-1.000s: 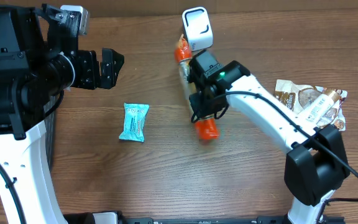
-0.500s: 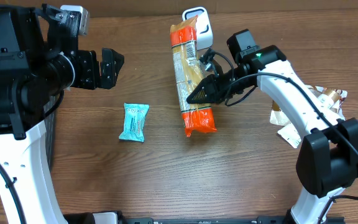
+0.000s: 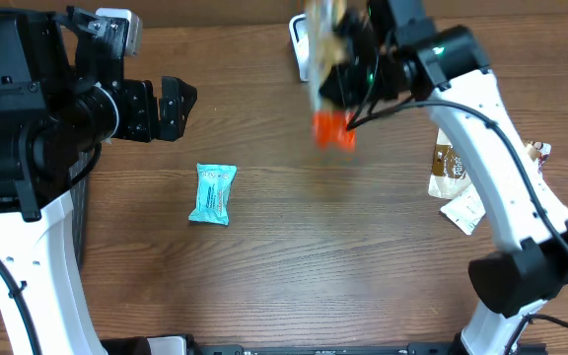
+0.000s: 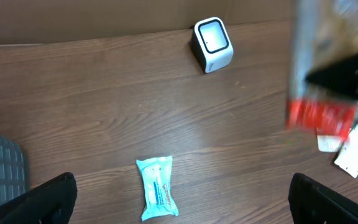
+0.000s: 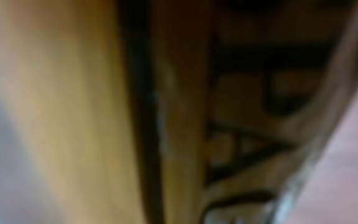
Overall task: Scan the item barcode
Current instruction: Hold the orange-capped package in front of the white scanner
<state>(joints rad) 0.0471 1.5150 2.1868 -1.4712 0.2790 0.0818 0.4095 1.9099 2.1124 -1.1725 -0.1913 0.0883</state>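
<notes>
The right gripper (image 3: 348, 74), jaws clamped on an orange-ended package (image 3: 332, 126), holds it near the far scanner (image 4: 213, 45). The left gripper (image 3: 161, 106) hangs with jaws wide apart.

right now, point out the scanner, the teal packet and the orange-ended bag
scanner (image 4: 211, 37), left wrist view, its window
teal packet (image 3: 212, 193), overhead view, its middle
orange-ended bag (image 3: 333, 128), overhead view, blurred orange end

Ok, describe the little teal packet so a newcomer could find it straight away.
Start with the brown wooden table; on its left half lies a small teal plastic snack packet. Unlike the white box-shaped scanner at the far edge and the brown-and-white pouches on the right, it is the only teal thing and lies flat alone.
</notes>
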